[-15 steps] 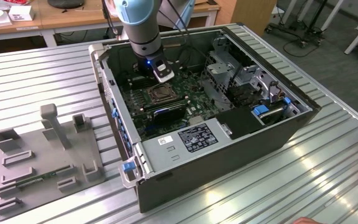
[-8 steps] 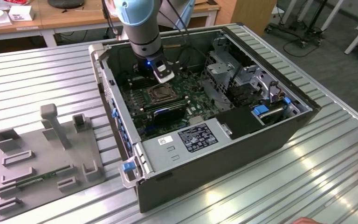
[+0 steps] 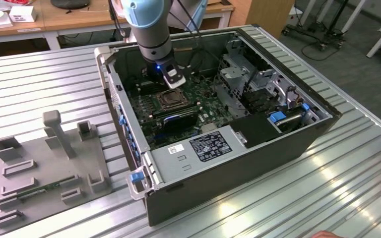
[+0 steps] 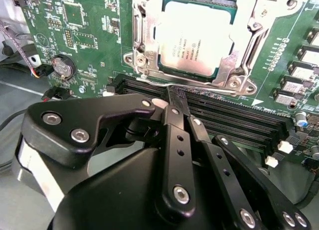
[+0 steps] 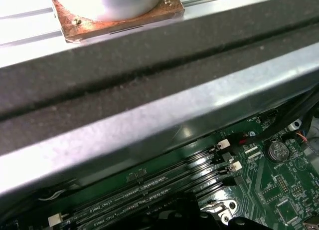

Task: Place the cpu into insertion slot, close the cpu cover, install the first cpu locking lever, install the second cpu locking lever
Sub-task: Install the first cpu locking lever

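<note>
One grey fixture plate [image 3: 38,183] lies at the lower left of the exterior view, on the ribbed metal desk [image 3: 349,163]. Beyond it, at frame centre, the open computer case [image 3: 243,168] lies on its side with the green motherboard [image 3: 152,119] exposed. The insertion slot [image 3: 172,99] sits on the board just above frame centre. The arm [image 3: 147,25] enters from the upper edge, and the pincer [image 3: 176,84] hangs just beyond the slot, close above the board.

In the second wrist view the pincer [image 4: 173,95] has its black fingers pressed together, with nothing seen between the tips. The tips lie over the long black memory slots [image 4: 239,120], just short of the socket edge. Contact with the board cannot be determined. The cpu [image 4: 197,38] is seated flat in the slot. The cpu cover [image 4: 142,35] is folded down around it, its silvery frame bordering the chip. A coin battery [image 4: 64,66] sits nearby on the board.

At the upper left of the exterior view, a wooden desk [image 3: 78,20] stands behind the case.
</note>
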